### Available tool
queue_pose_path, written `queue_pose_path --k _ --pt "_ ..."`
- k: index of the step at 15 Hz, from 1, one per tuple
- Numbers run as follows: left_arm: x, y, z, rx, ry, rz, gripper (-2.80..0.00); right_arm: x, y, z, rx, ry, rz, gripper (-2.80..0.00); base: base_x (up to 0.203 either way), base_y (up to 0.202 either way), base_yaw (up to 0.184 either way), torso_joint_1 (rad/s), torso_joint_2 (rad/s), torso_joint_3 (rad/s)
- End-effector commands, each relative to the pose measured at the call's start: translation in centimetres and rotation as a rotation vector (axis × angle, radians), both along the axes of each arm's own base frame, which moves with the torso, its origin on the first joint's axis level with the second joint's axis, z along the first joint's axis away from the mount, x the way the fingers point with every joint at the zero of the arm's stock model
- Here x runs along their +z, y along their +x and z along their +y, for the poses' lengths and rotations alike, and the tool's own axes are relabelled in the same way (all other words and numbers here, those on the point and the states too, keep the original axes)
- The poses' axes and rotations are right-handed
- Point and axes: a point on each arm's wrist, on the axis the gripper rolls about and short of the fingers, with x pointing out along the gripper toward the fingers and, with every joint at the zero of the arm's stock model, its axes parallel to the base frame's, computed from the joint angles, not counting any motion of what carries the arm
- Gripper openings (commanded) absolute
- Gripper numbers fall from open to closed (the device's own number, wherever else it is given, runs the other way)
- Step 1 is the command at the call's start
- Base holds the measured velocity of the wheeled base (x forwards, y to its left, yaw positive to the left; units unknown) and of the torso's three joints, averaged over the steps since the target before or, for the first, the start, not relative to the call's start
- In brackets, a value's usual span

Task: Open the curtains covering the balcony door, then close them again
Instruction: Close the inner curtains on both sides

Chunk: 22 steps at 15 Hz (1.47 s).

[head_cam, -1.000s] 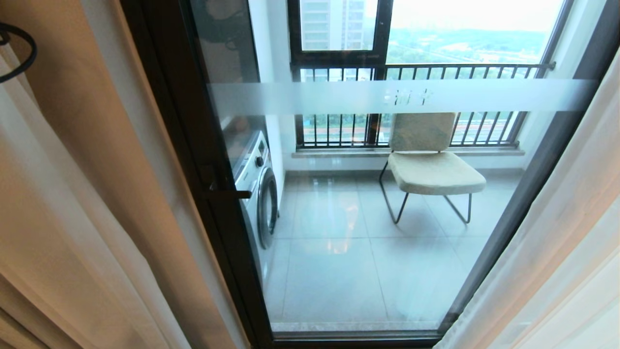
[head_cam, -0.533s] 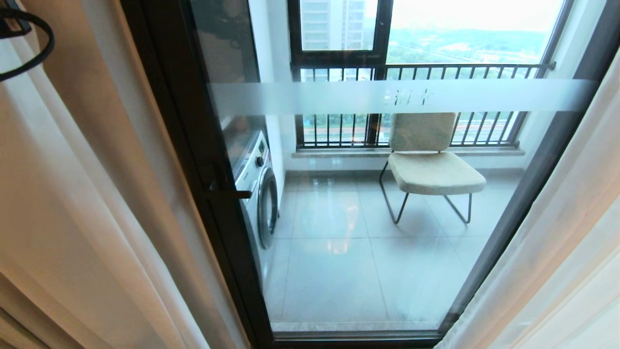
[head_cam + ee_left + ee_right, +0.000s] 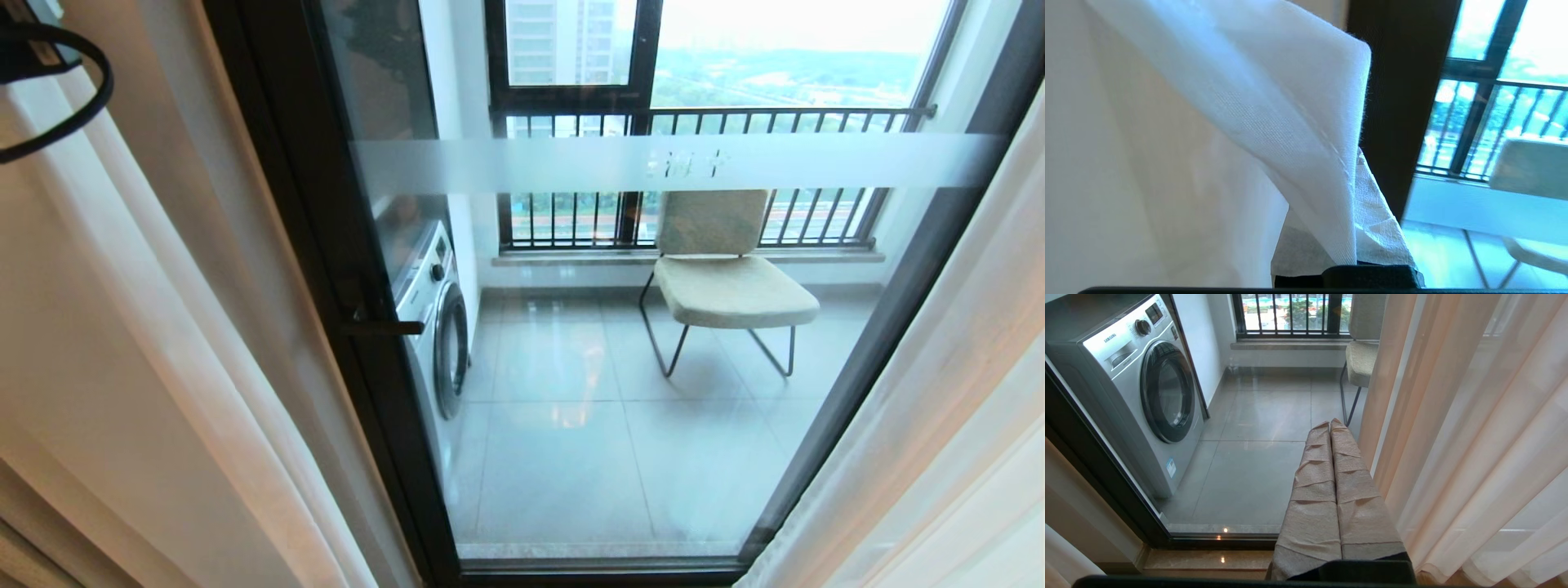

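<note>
Left wrist view — the left gripper (image 3: pixel 1349 261) seems clamped on the curtains' (image 3: pixel 1274 122) white sheer fold, draped over it.

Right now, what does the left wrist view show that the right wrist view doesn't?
Only the left wrist view: the left claw shut on a fold of the white sheer curtain. Only the right wrist view: the right claw shut and empty, plus the washing machine. Both: the chair and the railing window.
</note>
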Motion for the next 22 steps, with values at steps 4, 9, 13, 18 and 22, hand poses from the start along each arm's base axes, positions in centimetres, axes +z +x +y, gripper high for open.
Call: queue_pose_path --k 4,9,13,18,22 --pt "-0.3 -0.4 -1.2 -0.074 0.004 0.006 -2.80 0.0 0.0 0.0 0.000 0.000 0.002 -2.80 0.000 0.000 0.000 0.000 0.00 0.000" --pt "-0.6 0.2 -1.5 -0.180 0.030 0.019 -2.80 0.0 0.0 0.0 0.000 0.000 0.002 -2.80 0.000 0.000 0.000 0.000 0.00 0.000" --pt "-0.9 1.1 -1.7 -0.187 0.031 0.033 -2.80 0.0 0.0 0.0 0.002 0.000 0.002 -2.80 0.000 0.000 0.000 0.000 0.00 0.000" --pt "-1.2 1.5 -1.7 -0.209 0.037 0.043 -2.80 0.0 0.0 0.0 0.001 0.000 0.002 -2.80 0.000 0.000 0.000 0.000 0.00 0.000" --pt "-1.2 1.5 -1.8 -0.211 0.037 0.043 -2.80 0.0 0.0 0.0 0.002 0.000 0.002 -2.80 0.000 0.000 0.000 0.000 0.00 0.000"
